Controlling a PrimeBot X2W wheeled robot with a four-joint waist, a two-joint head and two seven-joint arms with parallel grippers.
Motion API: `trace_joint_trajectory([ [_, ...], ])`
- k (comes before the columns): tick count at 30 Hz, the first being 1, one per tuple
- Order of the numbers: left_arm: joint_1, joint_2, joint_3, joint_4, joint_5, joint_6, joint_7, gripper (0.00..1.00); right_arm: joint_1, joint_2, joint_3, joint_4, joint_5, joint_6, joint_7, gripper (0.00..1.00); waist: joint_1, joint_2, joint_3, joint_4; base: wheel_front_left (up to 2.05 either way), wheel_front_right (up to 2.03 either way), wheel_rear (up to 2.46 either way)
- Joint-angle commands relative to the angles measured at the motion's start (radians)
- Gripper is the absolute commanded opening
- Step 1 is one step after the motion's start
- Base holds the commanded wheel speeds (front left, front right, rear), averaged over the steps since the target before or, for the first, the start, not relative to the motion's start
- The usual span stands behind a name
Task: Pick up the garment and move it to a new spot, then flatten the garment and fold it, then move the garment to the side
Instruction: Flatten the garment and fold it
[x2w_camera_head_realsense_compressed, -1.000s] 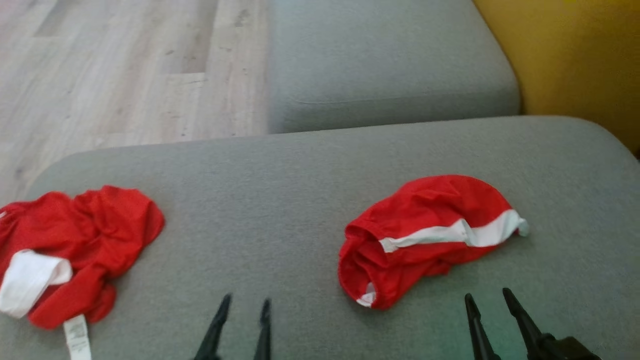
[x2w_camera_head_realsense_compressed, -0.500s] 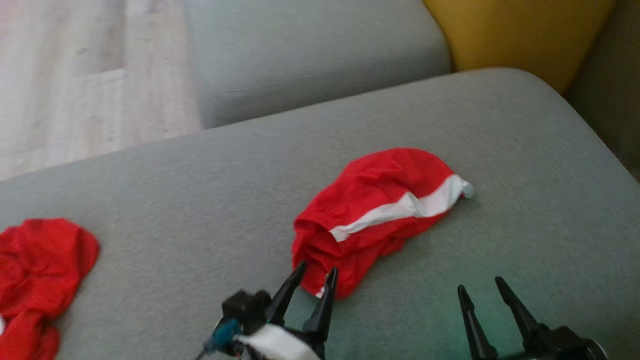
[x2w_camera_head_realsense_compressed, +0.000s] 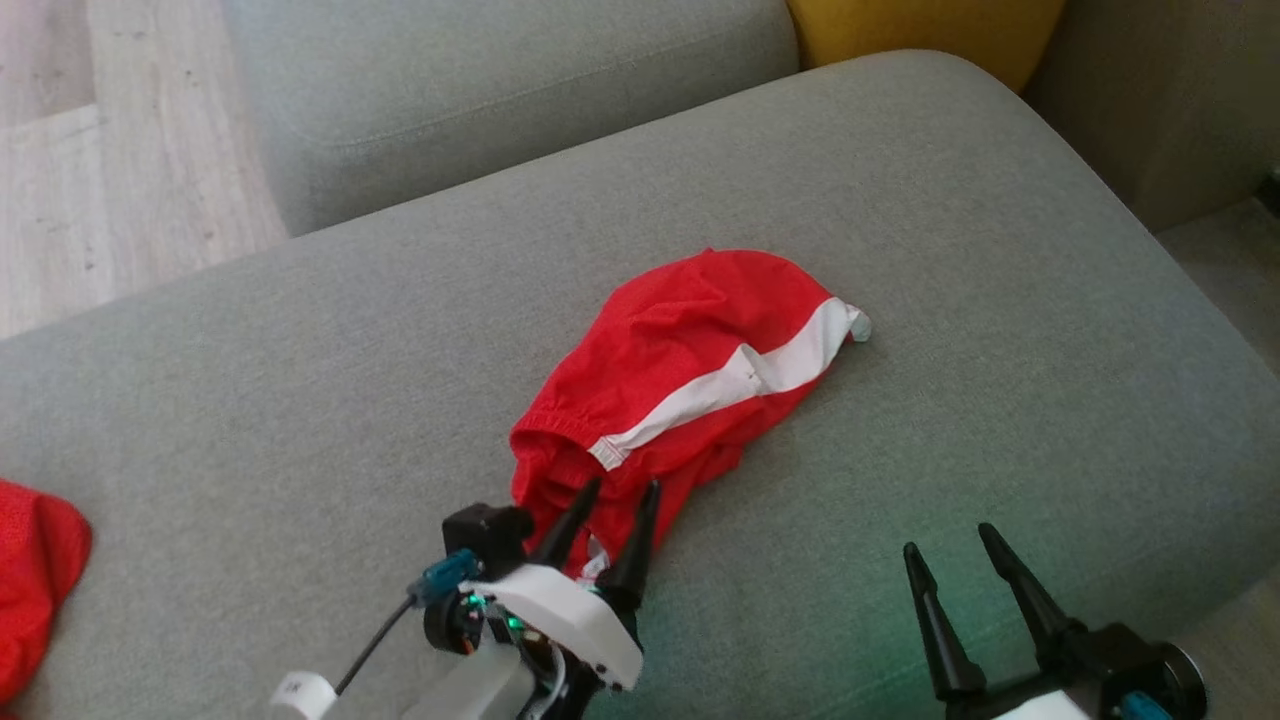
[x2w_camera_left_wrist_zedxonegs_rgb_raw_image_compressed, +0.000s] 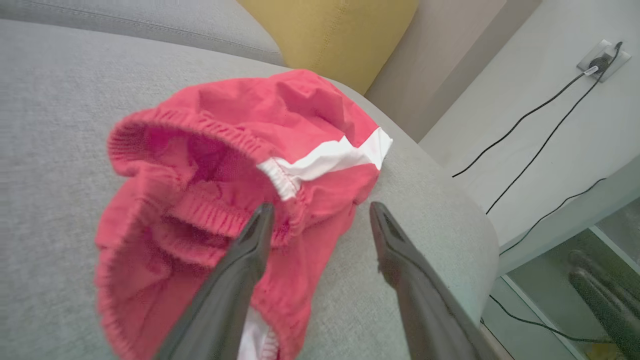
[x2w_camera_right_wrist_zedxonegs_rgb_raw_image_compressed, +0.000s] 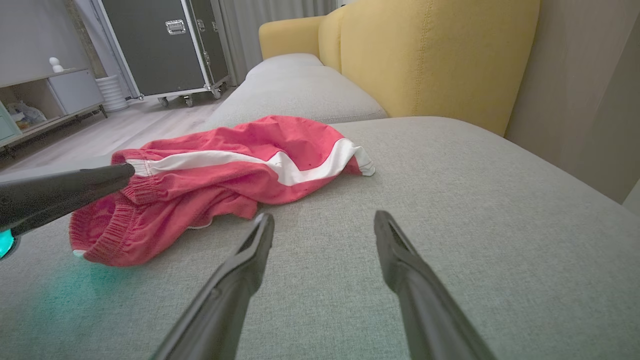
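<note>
A crumpled pair of red shorts (x2w_camera_head_realsense_compressed: 680, 370) with a white side stripe lies in the middle of the grey sofa cushion (x2w_camera_head_realsense_compressed: 300, 400). The shorts (x2w_camera_left_wrist_zedxonegs_rgb_raw_image_compressed: 220, 165) show their open elastic waistband toward my left gripper (x2w_camera_left_wrist_zedxonegs_rgb_raw_image_compressed: 320, 212). That left gripper (x2w_camera_head_realsense_compressed: 620, 490) is open, its fingertips over the near waistband edge, with nothing gripped. My right gripper (x2w_camera_head_realsense_compressed: 950, 540) hangs open above bare cushion, to the right of the shorts (x2w_camera_right_wrist_zedxonegs_rgb_raw_image_compressed: 225, 165) and apart from them. The left gripper's finger (x2w_camera_right_wrist_zedxonegs_rgb_raw_image_compressed: 65, 192) reaches in from the left of the right wrist view.
A second red garment (x2w_camera_head_realsense_compressed: 35, 570) lies at the cushion's left edge. Another grey cushion (x2w_camera_head_realsense_compressed: 480, 90) sits beyond, with a yellow backrest (x2w_camera_right_wrist_zedxonegs_rgb_raw_image_compressed: 430, 55) behind. Wood floor (x2w_camera_head_realsense_compressed: 100, 150) lies far left. The cushion's right edge (x2w_camera_head_realsense_compressed: 1200, 300) drops toward a wall with cables (x2w_camera_left_wrist_zedxonegs_rgb_raw_image_compressed: 540, 120).
The head camera has turned right, so the scene slid left. My left gripper has advanced from the bottom edge to the shorts' waistband. The right gripper kept its place.
</note>
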Motion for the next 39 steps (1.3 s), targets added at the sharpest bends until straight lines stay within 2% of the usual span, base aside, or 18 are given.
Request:
trace_joint_trajectory([
  [1,-0.060,-0.002,0.019,-0.009,-0.010,0.011,-0.023,1.00,-0.043,-0.018,0.028,-0.027,0.002,-0.001,-0.004,1.00,-0.0002,0.0000,0.006,-0.005,0.00,0.00,0.00],
  [5,-0.094,-0.002,0.006,0.042,-0.030,0.030,-0.046,1.00,-0.052,-0.020,0.035,-0.026,0.003,-0.001,-0.004,1.00,-0.0002,0.0000,0.020,-0.009,0.00,0.00,0.00],
  [10,-0.122,-0.002,-0.005,0.070,-0.064,0.011,-0.063,1.00,-0.060,-0.023,0.034,-0.024,0.005,-0.001,-0.004,1.00,-0.0002,0.0000,0.031,-0.006,0.00,0.00,0.00],
  [11,-0.128,-0.002,-0.007,0.075,-0.068,0.009,-0.065,0.91,-0.061,-0.024,0.034,-0.024,0.005,-0.001,-0.004,1.00,-0.0002,0.0000,0.032,-0.005,0.00,0.00,0.00],
  [12,-0.133,-0.002,-0.007,0.080,-0.074,0.008,-0.067,0.63,-0.063,-0.024,0.034,-0.024,0.006,-0.001,-0.004,1.00,-0.0002,0.0000,0.034,-0.004,0.00,0.00,0.00],
  [14,-0.140,-0.002,-0.011,0.087,-0.088,0.004,-0.070,0.13,-0.067,-0.023,0.036,-0.024,0.007,-0.001,-0.004,1.00,-0.0002,0.0000,0.041,-0.004,0.00,0.00,0.00],
  [15,-0.144,-0.002,-0.014,0.089,-0.095,0.001,-0.071,0.00,-0.070,-0.023,0.038,-0.024,0.007,-0.001,-0.004,1.00,-0.0002,0.0000,0.044,-0.004,0.00,0.00,0.00],
  [22,-0.175,-0.002,-0.023,0.089,-0.107,-0.020,-0.073,0.00,-0.083,-0.018,0.035,-0.026,0.011,-0.001,-0.004,1.00,-0.0002,0.0000,0.066,0.009,0.00,0.00,0.00],
  [30,-0.150,0.006,0.073,-0.001,0.015,-0.030,-0.073,0.00,-0.070,0.009,-0.028,-0.034,0.010,-0.001,-0.004,1.00,-0.0002,0.0000,0.031,0.061,0.00,0.00,0.00],
  [34,-0.112,0.044,0.095,-0.066,0.059,-0.040,-0.073,0.00,-0.052,0.013,-0.018,-0.045,0.015,-0.001,-0.004,1.00,-0.0002,0.0000,0.001,0.102,0.00,0.00,0.00],
  [39,-0.079,0.121,0.104,-0.156,0.069,-0.042,-0.069,0.00,-0.034,-0.001,0.007,-0.051,0.020,-0.001,-0.004,1.00,-0.0002,0.0000,-0.017,0.167,0.00,0.00,0.00],
])
